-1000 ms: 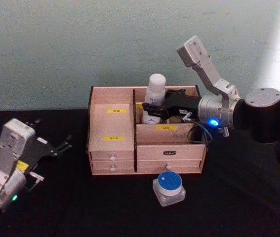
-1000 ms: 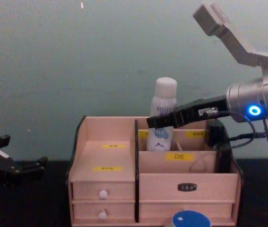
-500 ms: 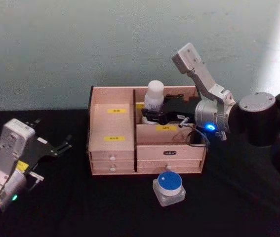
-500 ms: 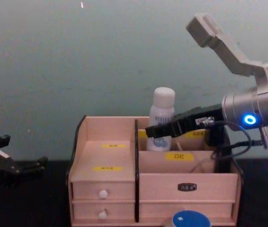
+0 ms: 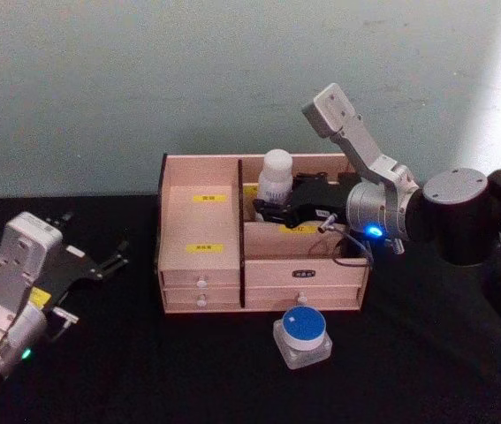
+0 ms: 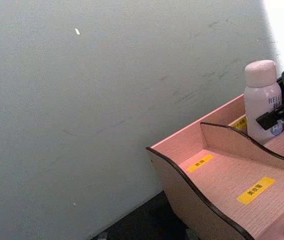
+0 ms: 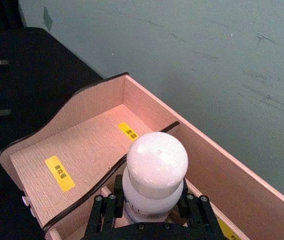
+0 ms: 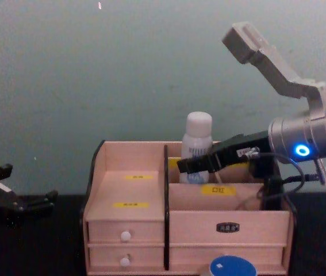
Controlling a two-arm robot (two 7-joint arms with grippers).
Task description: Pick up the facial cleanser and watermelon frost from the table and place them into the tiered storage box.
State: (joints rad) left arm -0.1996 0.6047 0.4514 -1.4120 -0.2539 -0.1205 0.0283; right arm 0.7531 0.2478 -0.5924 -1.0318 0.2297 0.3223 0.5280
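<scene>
The right end effector (image 5: 268, 208) reaches in from the box's right side and is clamped on the facial cleanser (image 5: 277, 170). Its fingers (image 7: 105, 209) press the bottle's body around its middle, well below the rounded cap. The bottle stands upright between them, with its long axis vertical and square to the roughly level reach of the end effector. Its cap rises above the end effector. Its lower body drops below it into the rear compartment of the tiered storage box (image 5: 321, 273), just beside the centre divider.

A compartment wall hides the bottle's base, so it is not possible to tell whether the base rests on the compartment floor. Judging from this, the coming move depends on that vertical line: either a short straight lowering or a plain release, with the fingers parting sideways so the bottle is not tipped.

The watermelon frost (image 5: 303, 334) sits on the table (image 5: 144, 362), well below the right end effector and nearer the robot, just in front of the box's drawers. It stands with its blue lid up, apart from everything else. It lies far closer to the right end effector than to the left one, so the right arm looks the likelier one to fetch it.

The left end effector (image 5: 93, 238) is parked low over the table, well away on the far side of the box from the right one. Its fingers are spread apart and hold nothing.
</scene>
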